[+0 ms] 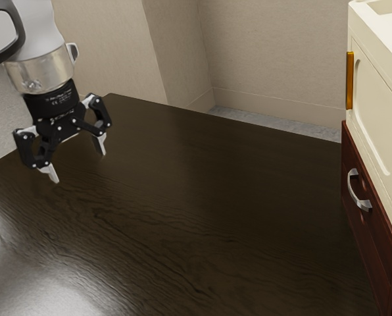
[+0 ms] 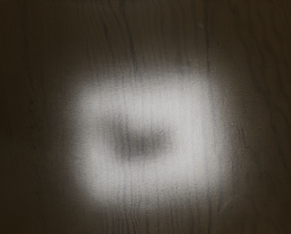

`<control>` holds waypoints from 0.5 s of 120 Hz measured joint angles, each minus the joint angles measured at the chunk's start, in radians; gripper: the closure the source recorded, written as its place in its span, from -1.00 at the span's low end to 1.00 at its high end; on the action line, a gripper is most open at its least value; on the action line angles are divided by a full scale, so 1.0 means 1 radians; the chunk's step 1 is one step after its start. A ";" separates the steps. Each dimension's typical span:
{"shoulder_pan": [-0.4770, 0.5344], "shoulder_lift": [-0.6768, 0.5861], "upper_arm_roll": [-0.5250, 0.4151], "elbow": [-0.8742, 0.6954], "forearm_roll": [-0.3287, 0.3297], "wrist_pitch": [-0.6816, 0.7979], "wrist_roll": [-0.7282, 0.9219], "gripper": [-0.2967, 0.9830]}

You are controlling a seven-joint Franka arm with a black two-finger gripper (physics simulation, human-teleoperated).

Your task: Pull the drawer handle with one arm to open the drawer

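My gripper (image 1: 78, 168) hangs over the table at the exterior view's left, pointing down, its two fingers wide apart with nothing between them. Far from it, at the exterior view's right, stands a dark red-brown drawer unit (image 1: 373, 253). A curved silver handle (image 1: 358, 191) is fixed to its front, and the drawer front sits flush with the unit. The gripper and the handle are apart, with a broad stretch of table between them.
A cream cabinet (image 1: 380, 118) with an orange-yellow handle (image 1: 349, 80) rests on top of the drawer unit. The dark wood table (image 1: 202, 197) spans the space below the arm; in the wrist view its grained surface (image 2: 184, 102) shows a bright reflection.
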 joint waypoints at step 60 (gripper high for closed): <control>-0.205 0.193 -0.014 0.029 -0.030 0.124 -0.084 -0.54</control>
